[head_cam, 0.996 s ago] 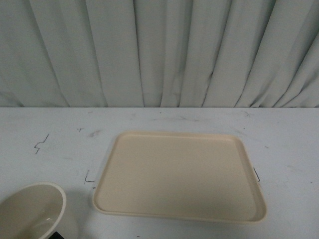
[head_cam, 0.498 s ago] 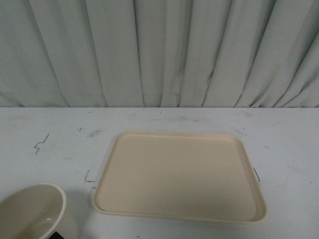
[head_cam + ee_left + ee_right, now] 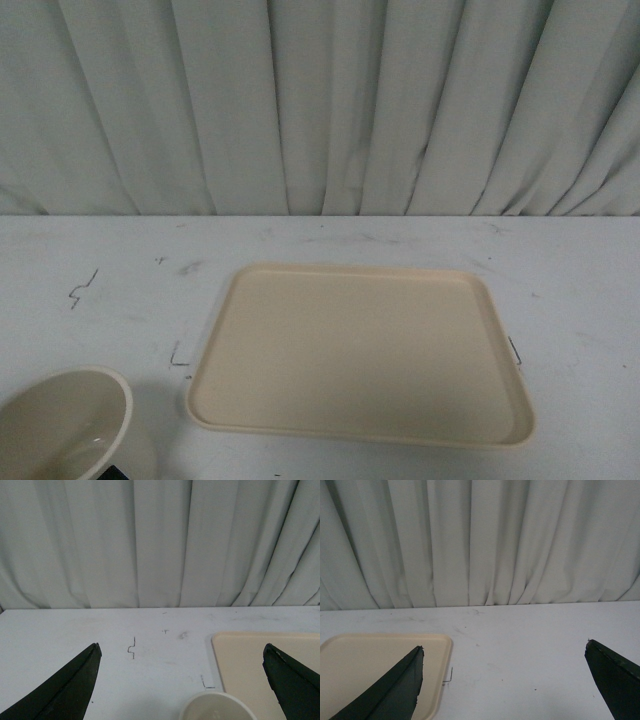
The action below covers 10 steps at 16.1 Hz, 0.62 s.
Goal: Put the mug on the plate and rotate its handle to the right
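The mug (image 3: 62, 425) stands at the near left corner of the table, off the plate; I see its white rim and cream interior, cut by the frame edge. A black bit of my left gripper shows at its lower right. The beige plate (image 3: 360, 350) lies flat in the middle of the table with nothing on it. In the left wrist view my left gripper (image 3: 182, 647) is open above the table, with the mug (image 3: 218, 707) below between its fingers and the plate (image 3: 265, 665) beside it. My right gripper (image 3: 504, 647) is open over bare table, the plate (image 3: 380, 670) at one side.
A white table (image 3: 90, 270) with small dark pen marks carries everything. A pale pleated curtain (image 3: 320, 100) closes off the far edge. Only a tip of my left gripper shows in the front view.
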{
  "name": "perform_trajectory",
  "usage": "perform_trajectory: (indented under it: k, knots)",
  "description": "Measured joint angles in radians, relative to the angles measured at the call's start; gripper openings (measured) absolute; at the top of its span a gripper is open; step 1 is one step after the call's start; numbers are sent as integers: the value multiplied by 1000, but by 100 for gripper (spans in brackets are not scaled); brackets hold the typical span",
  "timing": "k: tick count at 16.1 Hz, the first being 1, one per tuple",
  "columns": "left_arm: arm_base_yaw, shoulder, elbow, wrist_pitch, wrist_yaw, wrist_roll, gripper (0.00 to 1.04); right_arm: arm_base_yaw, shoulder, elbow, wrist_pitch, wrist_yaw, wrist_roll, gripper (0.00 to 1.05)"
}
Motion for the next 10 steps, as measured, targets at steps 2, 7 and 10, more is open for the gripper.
perform_trajectory:
  k: [2, 7, 10]
  knots:
    - [0, 0, 0, 0, 0, 0, 98, 0, 0, 0, 0, 0, 0, 98]
    - [0, 0, 0, 0, 0, 0, 98, 0, 0, 0, 0, 0, 0, 98]
    - [0, 0, 0, 0, 0, 0, 98, 0, 0, 0, 0, 0, 0, 98]
